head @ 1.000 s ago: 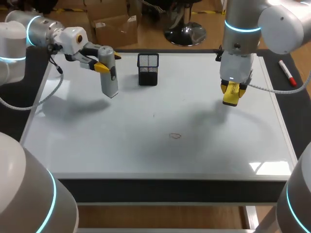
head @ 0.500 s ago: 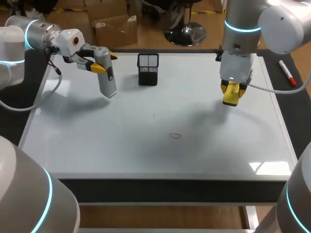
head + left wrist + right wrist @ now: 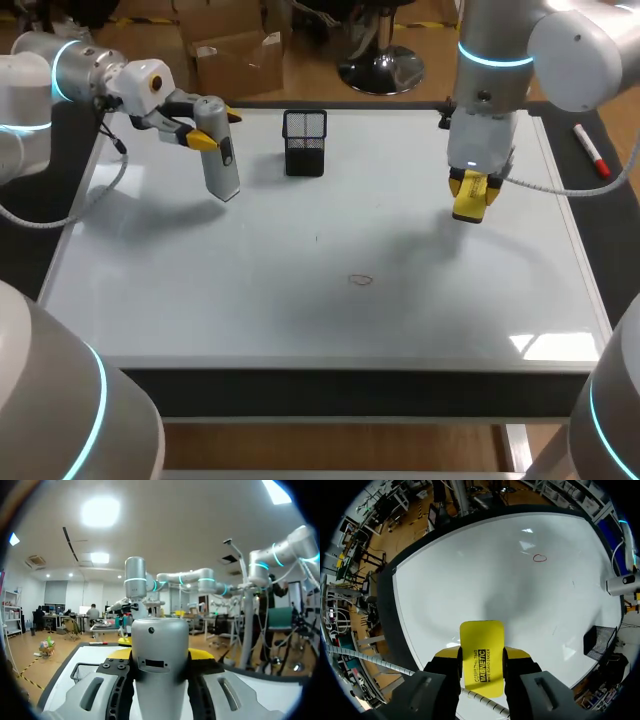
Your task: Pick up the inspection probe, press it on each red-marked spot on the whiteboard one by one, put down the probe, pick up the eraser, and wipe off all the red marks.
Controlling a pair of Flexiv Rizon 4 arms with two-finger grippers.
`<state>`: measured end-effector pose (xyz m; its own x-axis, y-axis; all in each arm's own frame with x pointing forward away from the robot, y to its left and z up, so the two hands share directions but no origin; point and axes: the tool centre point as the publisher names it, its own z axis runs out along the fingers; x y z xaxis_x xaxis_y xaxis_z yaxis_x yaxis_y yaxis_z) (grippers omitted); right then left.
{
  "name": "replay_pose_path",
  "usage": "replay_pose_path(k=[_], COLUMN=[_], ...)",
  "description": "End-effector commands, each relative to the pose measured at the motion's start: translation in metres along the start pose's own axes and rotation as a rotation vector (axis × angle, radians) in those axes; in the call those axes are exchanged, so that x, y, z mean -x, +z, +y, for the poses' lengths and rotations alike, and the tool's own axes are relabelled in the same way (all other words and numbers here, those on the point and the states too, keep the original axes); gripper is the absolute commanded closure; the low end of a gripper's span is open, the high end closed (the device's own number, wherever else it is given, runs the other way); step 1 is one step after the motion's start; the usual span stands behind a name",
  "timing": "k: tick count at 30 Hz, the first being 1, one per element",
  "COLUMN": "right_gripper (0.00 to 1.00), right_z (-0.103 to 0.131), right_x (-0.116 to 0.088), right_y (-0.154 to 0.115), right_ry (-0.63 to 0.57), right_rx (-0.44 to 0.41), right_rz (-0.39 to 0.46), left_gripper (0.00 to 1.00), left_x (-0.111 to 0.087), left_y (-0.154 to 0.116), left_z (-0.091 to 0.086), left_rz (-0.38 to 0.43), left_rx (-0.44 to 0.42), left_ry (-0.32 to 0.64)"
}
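Since the left hand [image 3: 218, 130] is clamped on the upper end of the inspection probe [image 3: 222, 165], with a yellow finger on each side of its grey body, the putting-down step is not done. The probe hangs tip-down and a little tilted, just to the left of the black mesh cup [image 3: 304, 143]. From its shadow I judge it to be clear of the whiteboard [image 3: 200, 290], not pressing on it. Its tip is nowhere near a mark.

The right hand [image 3: 469, 192] grips the yellow eraser [image 3: 481, 645] between its two fingers, so the eraser has already been picked up. It hovers well to the right of the cup and a little nearer the robot, pad facing down, with its shadow on the board below.

Only one red mark [image 3: 360, 280] can be seen. It is a small loop on the board, well on the robot's side of the cup and slightly right of it. The eraser is well apart from it, farther right and closer to the cup's row. No other red shows on the board, though faint traces would be hard to make out.

My judgement is that the probing part is over or nearly so. What is left is to set the probe down and bring the eraser across to wipe off that last loop. A red marker [image 3: 592, 148] lies on the desk [image 3: 610, 240] beyond the board's right edge, far to the right of the cup.
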<state>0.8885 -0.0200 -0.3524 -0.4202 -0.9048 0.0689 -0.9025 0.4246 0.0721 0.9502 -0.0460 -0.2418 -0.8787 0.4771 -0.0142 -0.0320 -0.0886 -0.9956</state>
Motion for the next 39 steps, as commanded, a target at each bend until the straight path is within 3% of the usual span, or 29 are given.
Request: replay_pose_path(k=[1, 15, 22, 28, 39], right_gripper=[1.00, 1.00, 1.00, 1.00, 1.00], right_z=[0.025, 0.138, 0.184, 0.201, 0.201], right_x=[0.017, 0.081, 0.117, 0.134, 0.148], right_y=[0.001, 0.005, 0.014, 0.024, 0.038], right_ry=[-0.006, -0.088, -0.162, -0.214, -0.271], right_rx=[-0.017, -0.022, -0.011, 0.008, 0.007], right_rz=[0.015, -0.037, -0.017, -0.032, -0.036], left_gripper=[1.00, 1.00, 1.00, 1.00, 1.00], left_x=[0.001, 0.001, 0.001, 0.001, 0.001], left_y=[-0.001, -0.001, -0.001, -0.001, -0.001], left_z=[-0.001, -0.001, -0.001, -0.001, -0.001], left_rz=[0.004, 0.004, 0.004, 0.004, 0.004], left_rx=[0.001, 0.001, 0.001, 0.001, 0.001], left_ry=[-0.001, -0.001, -0.001, -0.001, -0.001])
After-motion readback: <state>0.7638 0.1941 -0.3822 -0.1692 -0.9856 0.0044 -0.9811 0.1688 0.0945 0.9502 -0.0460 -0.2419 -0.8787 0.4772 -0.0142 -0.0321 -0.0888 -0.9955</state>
